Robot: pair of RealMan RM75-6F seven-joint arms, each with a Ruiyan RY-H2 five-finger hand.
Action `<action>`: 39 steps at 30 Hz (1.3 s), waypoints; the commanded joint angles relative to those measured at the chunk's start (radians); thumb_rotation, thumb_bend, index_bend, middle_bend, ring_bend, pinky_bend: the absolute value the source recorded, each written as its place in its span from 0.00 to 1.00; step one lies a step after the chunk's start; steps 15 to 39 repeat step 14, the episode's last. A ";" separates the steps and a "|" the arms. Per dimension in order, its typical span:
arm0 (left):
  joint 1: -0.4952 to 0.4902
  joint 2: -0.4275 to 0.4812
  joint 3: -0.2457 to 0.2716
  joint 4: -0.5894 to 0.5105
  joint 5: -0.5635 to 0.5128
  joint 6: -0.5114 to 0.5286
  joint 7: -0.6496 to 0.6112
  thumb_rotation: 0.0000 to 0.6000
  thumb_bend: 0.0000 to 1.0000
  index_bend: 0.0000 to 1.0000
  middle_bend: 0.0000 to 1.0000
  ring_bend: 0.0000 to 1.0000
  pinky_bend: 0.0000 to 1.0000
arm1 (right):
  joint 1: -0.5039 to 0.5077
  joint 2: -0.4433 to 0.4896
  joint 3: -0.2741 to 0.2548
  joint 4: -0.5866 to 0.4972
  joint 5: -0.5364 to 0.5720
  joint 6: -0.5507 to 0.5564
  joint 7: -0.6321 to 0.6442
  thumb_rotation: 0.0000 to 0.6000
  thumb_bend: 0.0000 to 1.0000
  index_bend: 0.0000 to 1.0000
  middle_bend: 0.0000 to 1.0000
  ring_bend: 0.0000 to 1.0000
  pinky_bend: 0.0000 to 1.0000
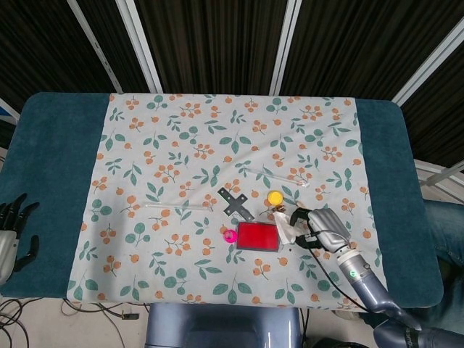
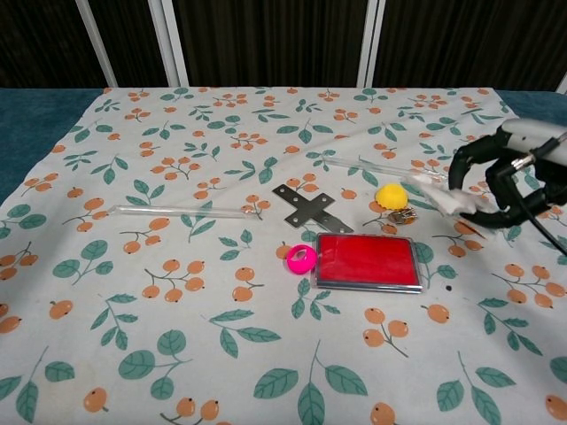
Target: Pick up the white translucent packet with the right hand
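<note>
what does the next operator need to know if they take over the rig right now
Right hand: holds the white translucent packet, lifted clear of the floral tablecloth; the packet sticks out of the hand toward the yellow ball.
Left hand: over the table's left end, fingers apart, holding nothing.
Done: the packet is grasped and off the cloth, hanging above the space right of the red case.
Left: little or nothing; keep the grip steady and avoid knocking the ball or the small metal clip below.
</note>
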 commanded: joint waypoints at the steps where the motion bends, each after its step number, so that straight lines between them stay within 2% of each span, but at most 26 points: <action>1: 0.000 0.001 0.000 -0.001 0.000 0.000 0.000 1.00 0.54 0.14 0.00 0.06 0.06 | 0.034 0.100 0.119 -0.118 0.130 -0.093 0.288 1.00 0.62 0.76 0.78 0.76 0.57; 8: 0.001 0.001 0.000 -0.002 0.002 0.005 -0.001 1.00 0.54 0.14 0.00 0.06 0.06 | 0.067 0.175 0.213 -0.125 0.196 -0.195 0.558 1.00 0.62 0.76 0.77 0.76 0.57; 14: 0.001 -0.001 0.000 0.000 0.003 0.004 0.002 1.00 0.54 0.14 0.00 0.06 0.06 | 0.072 0.216 0.259 -0.122 0.208 -0.243 0.714 1.00 0.63 0.76 0.77 0.76 0.57; 39: 0.001 -0.001 0.000 0.000 0.003 0.004 0.002 1.00 0.54 0.14 0.00 0.06 0.06 | 0.072 0.216 0.259 -0.122 0.208 -0.243 0.714 1.00 0.63 0.76 0.77 0.76 0.57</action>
